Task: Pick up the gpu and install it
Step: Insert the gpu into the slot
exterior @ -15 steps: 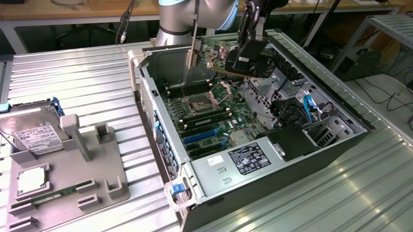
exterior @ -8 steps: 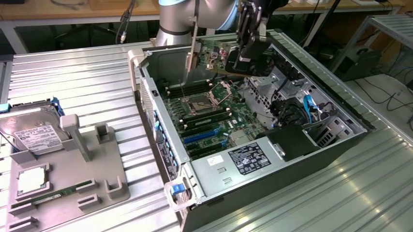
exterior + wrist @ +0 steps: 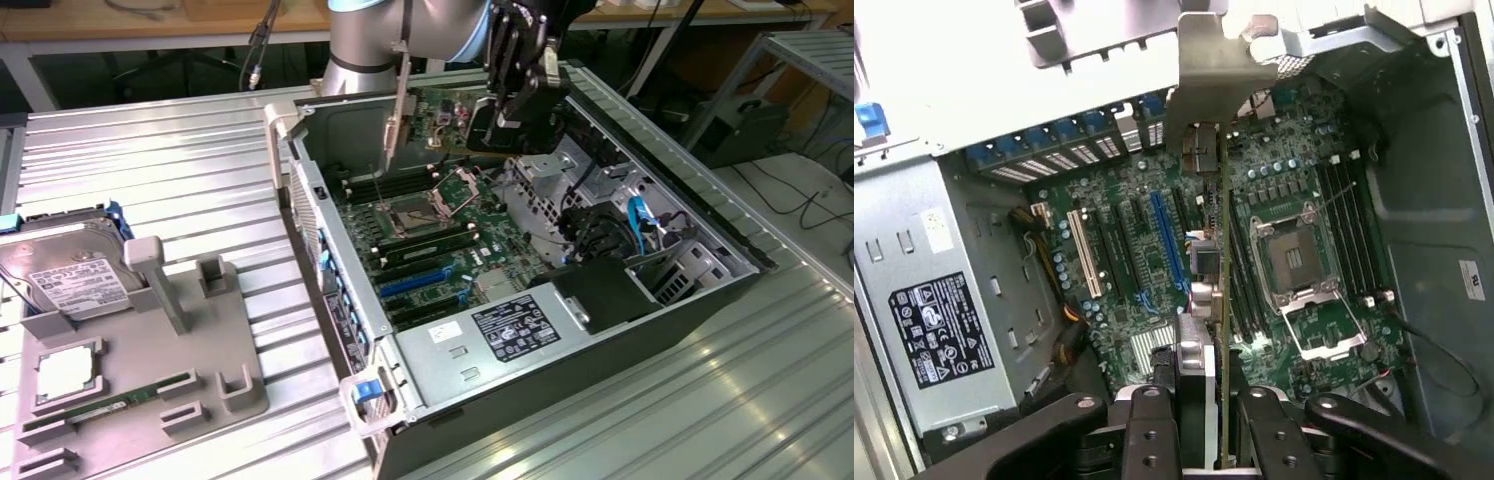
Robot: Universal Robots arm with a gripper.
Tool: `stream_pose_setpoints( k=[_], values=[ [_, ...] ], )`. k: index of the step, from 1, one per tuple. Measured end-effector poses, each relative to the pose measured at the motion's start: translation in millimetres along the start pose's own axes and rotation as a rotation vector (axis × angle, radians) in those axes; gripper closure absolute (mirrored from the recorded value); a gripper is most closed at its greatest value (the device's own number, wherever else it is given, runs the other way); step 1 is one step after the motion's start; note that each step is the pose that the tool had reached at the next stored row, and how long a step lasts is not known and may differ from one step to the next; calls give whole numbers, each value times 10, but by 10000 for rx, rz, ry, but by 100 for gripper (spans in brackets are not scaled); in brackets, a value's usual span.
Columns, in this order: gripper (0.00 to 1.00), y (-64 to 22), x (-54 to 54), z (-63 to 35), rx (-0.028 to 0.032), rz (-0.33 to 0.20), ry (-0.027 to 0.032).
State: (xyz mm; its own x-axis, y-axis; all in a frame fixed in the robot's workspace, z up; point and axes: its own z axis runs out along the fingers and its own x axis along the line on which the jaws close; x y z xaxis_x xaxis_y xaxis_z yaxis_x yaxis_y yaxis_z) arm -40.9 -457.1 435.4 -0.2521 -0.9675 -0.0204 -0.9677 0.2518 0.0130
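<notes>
The gpu (image 3: 443, 115) is lifted off the bench and clamped in the partly closed pincer (image 3: 514, 122), above the far end of the open computer case (image 3: 681, 180). It is judged not yet seated in the blue slot (image 3: 1166, 245).

Power supply label (image 3: 939, 330), print illegible

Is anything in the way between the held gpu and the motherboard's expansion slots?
Nothing visible. The gripper is shut on the gpu, held edge-on over the open case, apart from the motherboard. The blue slot and the black slots beside it lie bare, with no cable or card across them.
</notes>
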Motion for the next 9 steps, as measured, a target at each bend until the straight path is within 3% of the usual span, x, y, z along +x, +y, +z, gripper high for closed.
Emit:
stream_pose_setpoints(
  k=[9],
  values=[
    [72, 0, 0, 2, -26, -1422, 21]
  ],
)
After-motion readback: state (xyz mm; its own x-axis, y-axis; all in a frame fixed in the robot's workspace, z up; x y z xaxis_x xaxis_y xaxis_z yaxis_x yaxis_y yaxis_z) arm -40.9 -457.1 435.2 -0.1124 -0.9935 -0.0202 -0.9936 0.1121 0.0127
